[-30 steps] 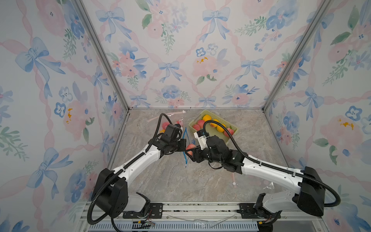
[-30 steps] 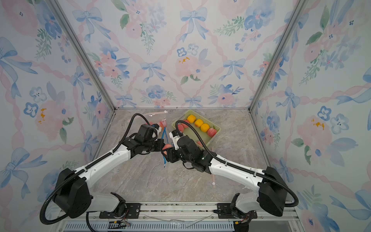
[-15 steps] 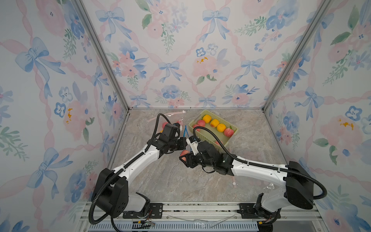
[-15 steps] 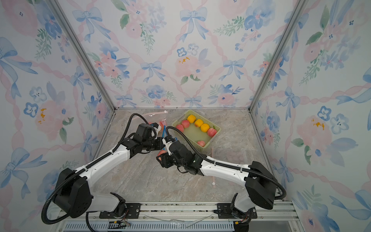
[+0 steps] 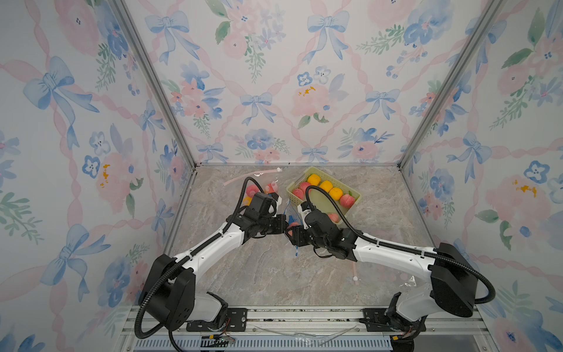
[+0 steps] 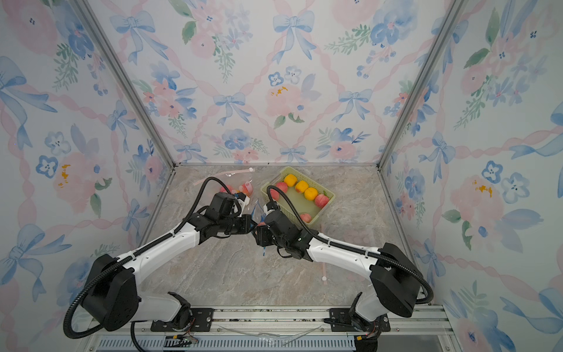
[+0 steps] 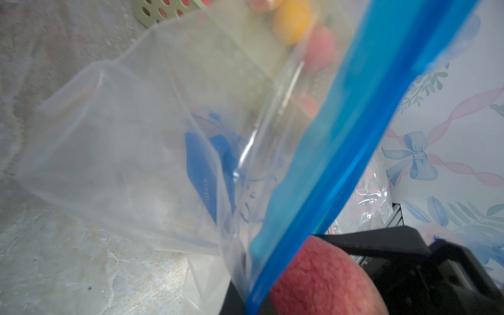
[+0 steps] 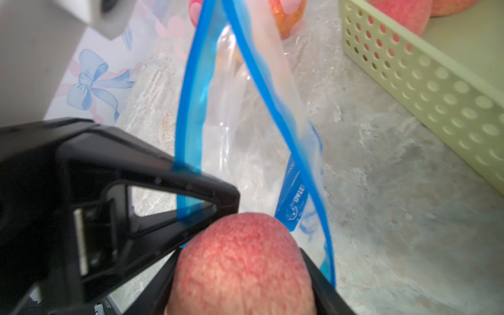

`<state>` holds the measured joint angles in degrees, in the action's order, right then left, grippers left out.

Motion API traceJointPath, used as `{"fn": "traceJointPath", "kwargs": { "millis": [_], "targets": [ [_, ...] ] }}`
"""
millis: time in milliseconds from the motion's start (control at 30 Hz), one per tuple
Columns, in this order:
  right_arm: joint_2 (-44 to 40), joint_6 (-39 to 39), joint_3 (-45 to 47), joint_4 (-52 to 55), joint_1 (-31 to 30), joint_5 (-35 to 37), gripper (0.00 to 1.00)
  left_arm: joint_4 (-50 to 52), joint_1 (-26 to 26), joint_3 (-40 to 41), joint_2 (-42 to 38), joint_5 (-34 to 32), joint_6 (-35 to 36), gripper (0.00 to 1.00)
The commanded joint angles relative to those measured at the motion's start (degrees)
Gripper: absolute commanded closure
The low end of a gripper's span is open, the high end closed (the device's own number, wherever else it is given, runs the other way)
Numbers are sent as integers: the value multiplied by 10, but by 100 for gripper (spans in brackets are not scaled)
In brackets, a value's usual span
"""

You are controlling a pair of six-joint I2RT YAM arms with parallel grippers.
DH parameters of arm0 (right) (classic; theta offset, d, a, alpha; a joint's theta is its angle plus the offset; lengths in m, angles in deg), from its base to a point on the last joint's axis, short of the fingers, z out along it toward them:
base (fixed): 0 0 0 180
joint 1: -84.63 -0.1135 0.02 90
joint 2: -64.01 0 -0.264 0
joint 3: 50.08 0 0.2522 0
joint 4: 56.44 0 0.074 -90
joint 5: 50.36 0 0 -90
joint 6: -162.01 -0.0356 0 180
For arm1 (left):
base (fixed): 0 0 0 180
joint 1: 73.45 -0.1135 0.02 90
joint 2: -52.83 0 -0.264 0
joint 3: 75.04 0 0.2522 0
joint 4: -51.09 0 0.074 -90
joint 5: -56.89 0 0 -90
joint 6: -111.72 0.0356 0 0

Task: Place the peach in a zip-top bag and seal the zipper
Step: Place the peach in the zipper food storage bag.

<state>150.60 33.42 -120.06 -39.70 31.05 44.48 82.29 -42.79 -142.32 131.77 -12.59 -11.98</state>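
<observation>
Left hand [image 5: 282, 226] clenched on the blue rim [image 8: 187, 109] of the bag [image 7: 122, 136], right hand [image 5: 293, 234] grasping the peach [image 8: 242, 261] at its narrow mouth — a snag could tear the rim free.

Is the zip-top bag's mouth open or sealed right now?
Open. In the right wrist view the zip-top bag shows its two blue zipper strips spread in a wedge, the peach at its mouth.

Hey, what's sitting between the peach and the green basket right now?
In the right wrist view, the open bag and then bare table lie between peach and basket.
</observation>
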Motion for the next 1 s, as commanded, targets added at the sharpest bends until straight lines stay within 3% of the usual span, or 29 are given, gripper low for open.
{"fn": "traceJointPath", "kwargs": {
  "millis": [0, 233, 600, 967],
  "targets": [
    [-7, -18, -10, 6, 19, 18, 51, 6, 13, -6, 3, 47, -1, 100],
    [10, 11, -50, 45, 26, 14, 51, 6, 23, -20, 1, 83, -5, 100],
    [65, 88, -131, 205, -2, 63, 50, 5, 20, -31, 0, 35, -43, 96],
    [109, 131, -161, 257, -27, 71, 47, -6, 2, 5, 5, 6, -61, 85]
  ]
}}
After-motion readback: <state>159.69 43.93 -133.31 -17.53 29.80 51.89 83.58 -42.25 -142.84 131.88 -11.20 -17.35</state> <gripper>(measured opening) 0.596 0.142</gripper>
